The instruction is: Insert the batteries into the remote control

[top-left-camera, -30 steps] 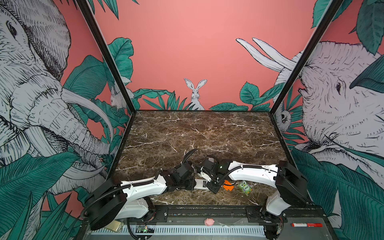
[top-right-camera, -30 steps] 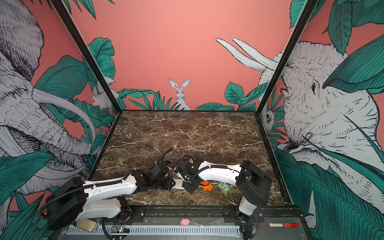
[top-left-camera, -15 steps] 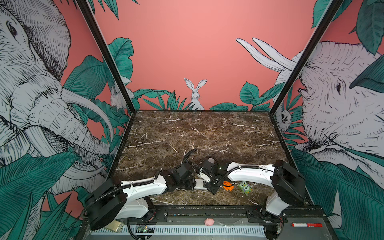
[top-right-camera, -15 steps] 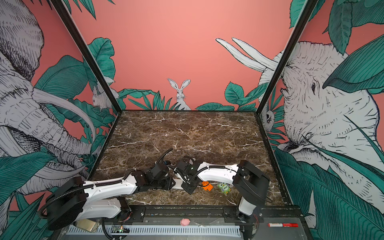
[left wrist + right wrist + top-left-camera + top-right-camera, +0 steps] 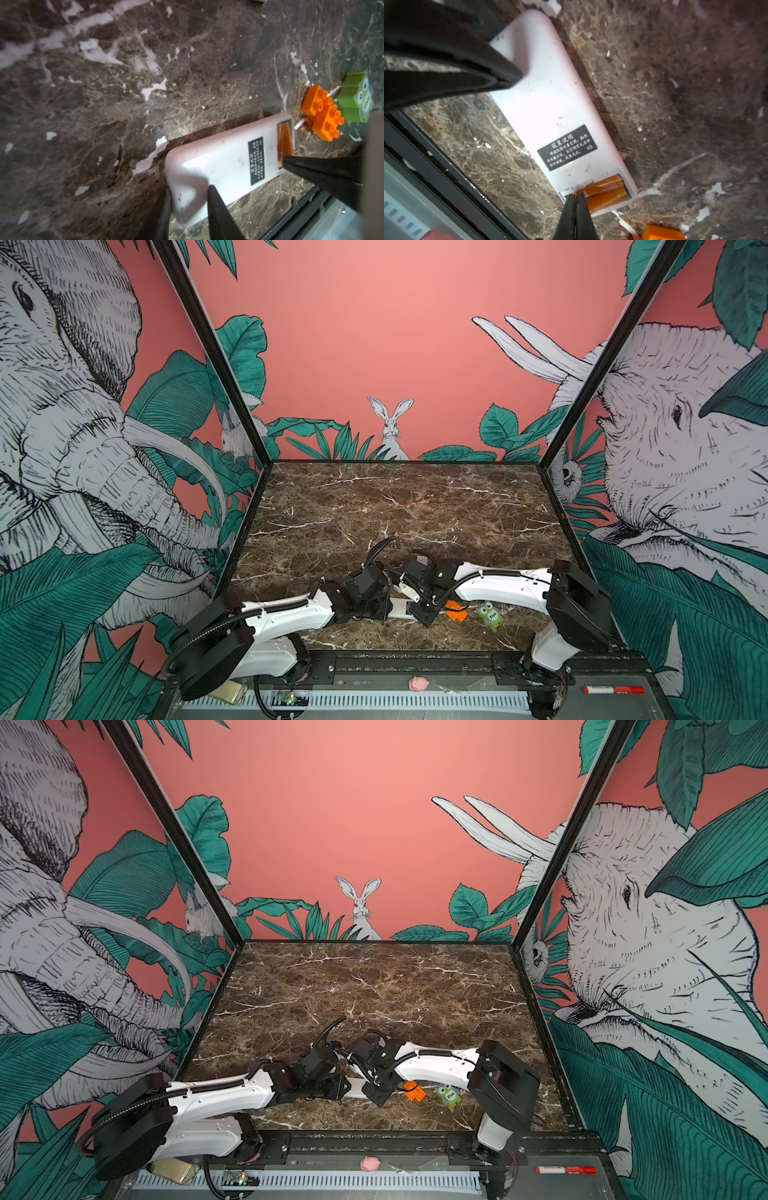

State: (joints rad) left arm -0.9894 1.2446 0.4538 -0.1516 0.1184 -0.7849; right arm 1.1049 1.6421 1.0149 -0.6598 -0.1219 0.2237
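Top views are bright and sharp; wrist views dimmer, the remote control (image 5: 224, 164) glaring.

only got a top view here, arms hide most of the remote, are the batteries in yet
observer: Yes. In the right wrist view both batteries lie side by side in the open compartment at one end of the remote control.
operator: which way up is it
observer: Back up. Its black label faces the camera.
operator: right gripper holding anything
observer: Nothing I can see. The right gripper is shut, with its tips at the compartment's edge beside the batteries.
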